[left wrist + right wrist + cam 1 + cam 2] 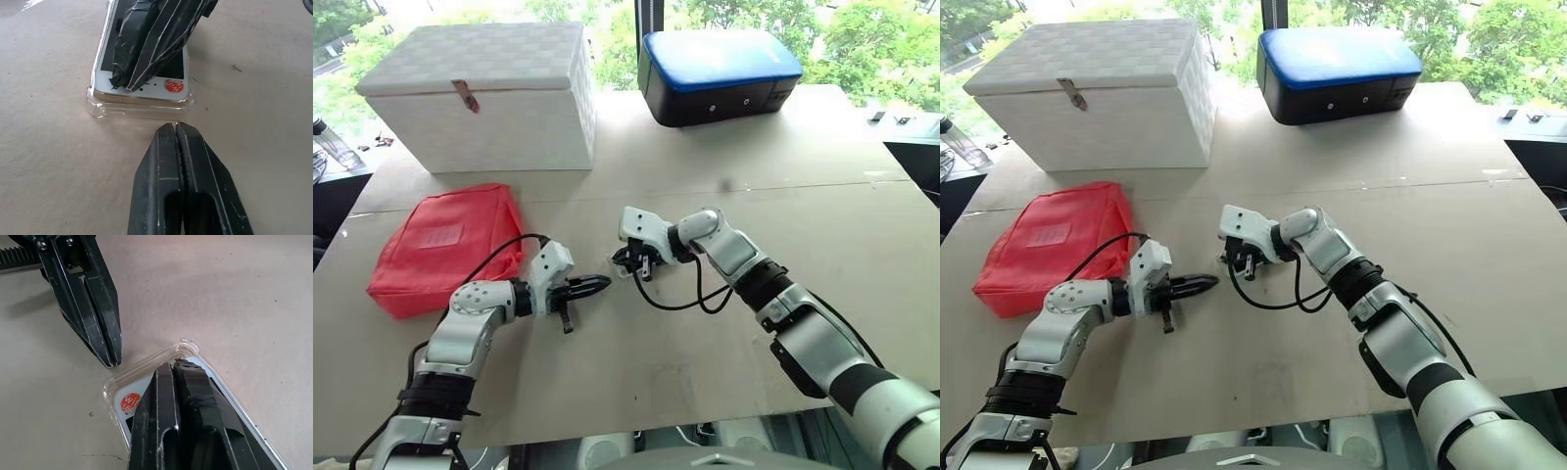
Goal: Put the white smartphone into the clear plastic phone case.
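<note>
Phone: I saw the white smartphone lying screen up inside the clear plastic phone case, with a round orange sticker on its white bezel at the end nearest the left claw.
Case: it lay flat on the table, between my two arms, its rim showing around the phone's end and corners.
Right gripper: I had the right gripper clenched, fingers pressed together, its tips resting down on the phone's face near the stickered end. It grasped nothing.
Left gripper: I had it clenched too, fingers together and empty, tips just beside the case's short end; I could not tell whether they touched the rim.
Arms: from the head cameras the two claws met near the middle of the table, the left one pointing toward the right one.
Background: a red pouch lay by my left arm, a white box with a latch stood behind it, and a blue-topped black box sat at the far edge.
</note>
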